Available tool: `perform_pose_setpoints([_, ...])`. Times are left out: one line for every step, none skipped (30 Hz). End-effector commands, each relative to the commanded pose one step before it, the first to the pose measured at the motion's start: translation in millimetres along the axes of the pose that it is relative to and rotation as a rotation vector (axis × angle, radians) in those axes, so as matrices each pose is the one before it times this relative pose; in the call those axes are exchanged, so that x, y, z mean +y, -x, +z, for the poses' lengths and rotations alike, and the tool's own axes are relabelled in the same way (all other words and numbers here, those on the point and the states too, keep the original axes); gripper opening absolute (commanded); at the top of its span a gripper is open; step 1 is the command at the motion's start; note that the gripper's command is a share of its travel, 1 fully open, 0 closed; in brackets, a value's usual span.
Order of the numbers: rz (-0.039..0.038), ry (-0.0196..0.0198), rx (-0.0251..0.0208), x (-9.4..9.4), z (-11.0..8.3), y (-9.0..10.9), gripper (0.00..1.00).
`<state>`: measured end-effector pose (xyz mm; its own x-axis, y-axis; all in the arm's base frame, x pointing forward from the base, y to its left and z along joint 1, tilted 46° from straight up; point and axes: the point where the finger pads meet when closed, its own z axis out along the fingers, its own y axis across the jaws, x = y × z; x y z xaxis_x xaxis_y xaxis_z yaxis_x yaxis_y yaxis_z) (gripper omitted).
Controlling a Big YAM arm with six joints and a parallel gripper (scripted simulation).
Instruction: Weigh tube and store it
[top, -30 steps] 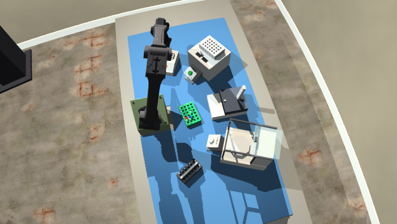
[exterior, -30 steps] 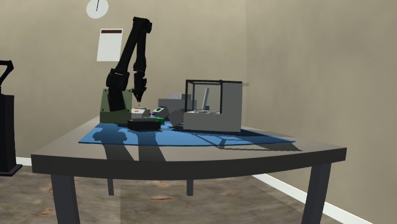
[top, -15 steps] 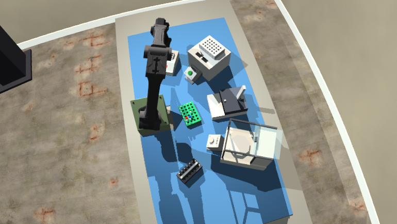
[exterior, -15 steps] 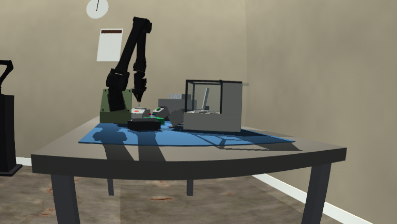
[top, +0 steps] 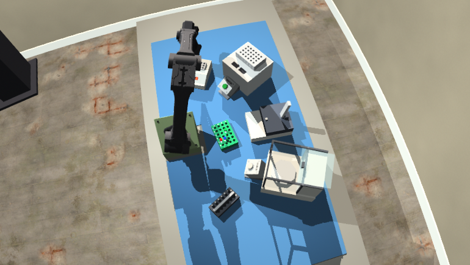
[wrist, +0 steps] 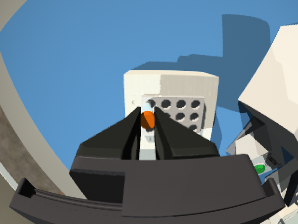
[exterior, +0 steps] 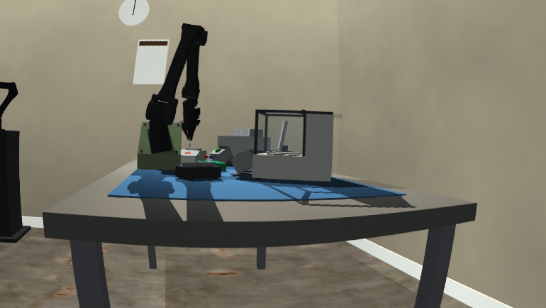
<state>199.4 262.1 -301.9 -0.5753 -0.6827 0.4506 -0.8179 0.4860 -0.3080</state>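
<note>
Your gripper (exterior: 189, 140) (wrist: 147, 112) has its jaws drawn in narrow, holding the orange-capped tube (exterior: 189, 145) (wrist: 148, 120) by its upper end. You have that tube at the heating block (top: 204, 82) (exterior: 193, 155) (wrist: 190, 85), over the leftmost column of holes toward the back; you can't tell from here whether its lower end is inside a hole, or how deep. In the overhead view your arm (top: 180, 105) (exterior: 174, 72) covers part of that block, and its red display shows beside the arm. To the right of the block you have the mixer (top: 254, 80) (wrist: 280, 60), with its grid of holes on top and a green knob (top: 224, 86) (wrist: 259, 169) on the front part. The green rack (top: 234, 145) (exterior: 220, 165) sits near the arm's base, with a red-capped tube (top: 220, 139) (exterior: 205, 157) and a blue-capped tube (top: 224, 138) (exterior: 210, 157) standing in it. Beyond the rack, your light meter (top: 276, 123) has its lid raised. The scale (top: 286, 192) (exterior: 290, 168) has its glass top (top: 330, 171) slid back, leaving the pan (top: 282, 169) open from above. Your magnet block (top: 224, 201) (exterior: 198, 172) rests on the blue mat (top: 248, 230) (exterior: 237, 192) (wrist: 75, 50), apart from the scale.
</note>
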Motion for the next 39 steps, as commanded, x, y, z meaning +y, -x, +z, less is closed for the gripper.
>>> perform_pose_setpoints([0.00839,-0.00031,0.00028,5.81,6.87,1.49,0.09])
perform_pose_setpoints([0.00031,-0.00022,0.0084,-1.38,2.48,-5.59,0.09])
perform_pose_setpoints([0.00234,0.00123,-0.00243,-0.76,-0.01,0.13,0.09])
perform_pose_setpoints([0.00396,0.00235,-0.00734,-1.91,-4.1,1.55,0.09])
perform_pose_setpoints([0.0023,0.003,-0.00898,-2.73,-5.73,2.1,0.09])
perform_pose_setpoints([0.0043,0.00402,-0.01235,-3.26,-5.88,2.95,0.09])
perform_pose_setpoints([0.0,0.0,0.0,0.0,0.0,0.0,0.09])
perform_pose_setpoints([0.0,0.0,0.0,0.0,0.0,0.0,0.09])
perform_pose_setpoints([0.00004,0.00136,0.00049,-2.87,-2.26,-0.21,0.09])
perform_pose_setpoints([-0.00415,-0.00041,-0.00258,-0.81,-0.18,0.14,0.09])
perform_pose_setpoints([-0.00496,-0.00063,-0.00215,-0.9,-0.07,0.09,0.09])
perform_pose_setpoints([-0.00099,-0.00133,0.00166,-1.1,-0.04,-0.76,0.09])
perform_pose_setpoints([0.00033,-0.0004,-0.00112,-0.91,0.12,0.03,0.09])
perform_pose_setpoints([0.00073,0.00037,-0.00245,-0.74,0.2,0.48,0.09])
perform_pose_setpoints([-0.00015,-0.00001,0.00074,-0.81,0.24,-0.19,0.09])
perform_pose_setpoints([-0.00088,-0.00052,0.00328,-0.7,0.87,-0.72,0.09])
perform_pose_setpoints([-0.00173,-0.00097,0.00624,-0.01,3.54,-1.43,0.09])
perform_pose_setpoints([-0.00096,-0.00053,0.00351,-0.04,2.84,-0.67,0.09])
perform_pose_setpoints([-0.00223,-0.00117,0.00793,-0.15,2.58,-1.67,0.09])
perform_pose_setpoints([-0.00214,-0.00117,0.00756,0.18,3.41,-1.53,0.09])
perform_pose_setpoints([-0.00211,-0.001,0.00742,0.53,4.16,-1.46,0.09])
perform_pose_setpoints([-0.00474,-0.00232,0.00617,1.46,2.83,-1.3,0.09])
perform_pose_setpoints([-0.00325,-0.00181,-0.00021,0.97,-0.07,0.36,0.09])
perform_pose_setpoints([0.0,0.0,0.0,0.0,0.0,0.0,0.09])
perform_pose_setpoints([0.0,0.0,0.0,0.0,0.0,0.0,0.09])
perform_pose_setpoints([0.00129,0.00105,-0.00938,0.62,-2.59,6.27,0.09])
perform_pose_setpoints([0.00497,0.00249,-0.01643,0.12,-4.61,10.86,0.09])
perform_pose_setpoints([0.00486,0.0026,-0.01818,0.45,-5.12,11.9,0.09])
perform_pose_setpoints([-0.00257,-0.00106,0.00291,0.86,0.0,-0.18,0.09])
perform_pose_setpoints([-0.00179,-0.00143,0.00265,1.36,-0.14,-0.23,0.09])
perform_pose_setpoints([-0.00144,-0.00179,0.00235,1.83,-0.27,-0.27,0.09])
perform_pose_setpoints([-0.00069,-0.00151,-0.00143,2.33,-0.3,0.54,0.09])
perform_pose_setpoints([-0.00001,-0.0013,-0.0042,2.78,-0.32,1.09,0.09])
perform_pose_setpoints([0.00437,0.00066,0.00012,1.01,0.29,0.42,0.09])
perform_pose_setpoints([0.00475,0.00066,0.00143,0.94,0.31,0.04,0.09])
perform_pose_setpoints([0.00022,0.00105,-0.0005,1.06,0.28,0.43,0.09])
perform_pose_setpoints([0.00021,0.00054,-0.0007,0.97,0.19,0.39,0.09])
perform_pose_setpoints([-0.00035,-0.00008,0.00129,0.81,0.07,-0.21,0.09])
perform_pose_setpoints([-0.00037,-0.00047,0.00129,0.69,-0.07,-0.31,0.09])
